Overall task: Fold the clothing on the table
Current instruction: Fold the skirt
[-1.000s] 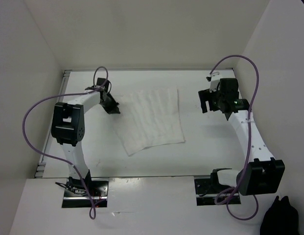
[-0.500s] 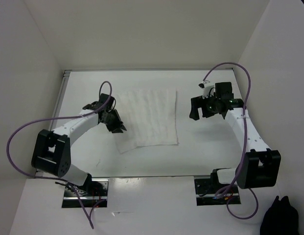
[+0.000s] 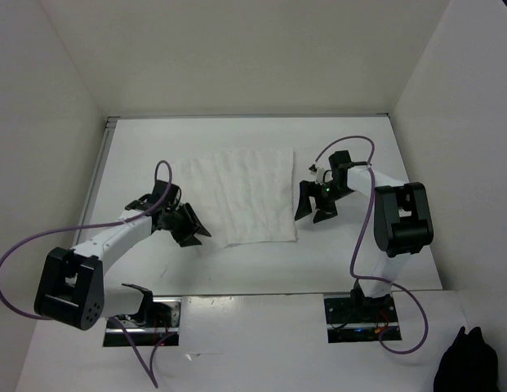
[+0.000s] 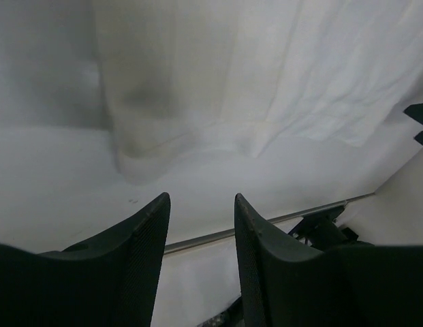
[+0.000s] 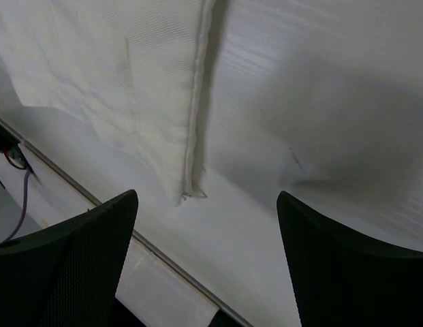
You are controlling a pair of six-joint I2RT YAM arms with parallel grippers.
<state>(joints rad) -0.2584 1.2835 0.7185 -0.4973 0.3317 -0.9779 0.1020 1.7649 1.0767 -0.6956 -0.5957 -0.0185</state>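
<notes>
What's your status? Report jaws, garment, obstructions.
Left jaws open, empty, at near-left corner of garment. Right jaws wide open, empty, by its right edge. Garment flat on table, ungripped. Nothing in the way.

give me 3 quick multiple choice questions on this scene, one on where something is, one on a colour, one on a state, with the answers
1. Where does the cloth lie?
A) between the left claw and the right claw
B) left of both
C) right of both

2. What colour is the bundle at the near right?
A) red
B) black
C) white

3. How is the right claw?
A) shut on the cloth
B) shut, empty
C) open, empty

Answers:
1 A: the top view shows a claw on each side of it.
2 B: it shows black against the white around it.
3 C: its wrist view shows the fingers wide apart, gripping nothing.
</notes>
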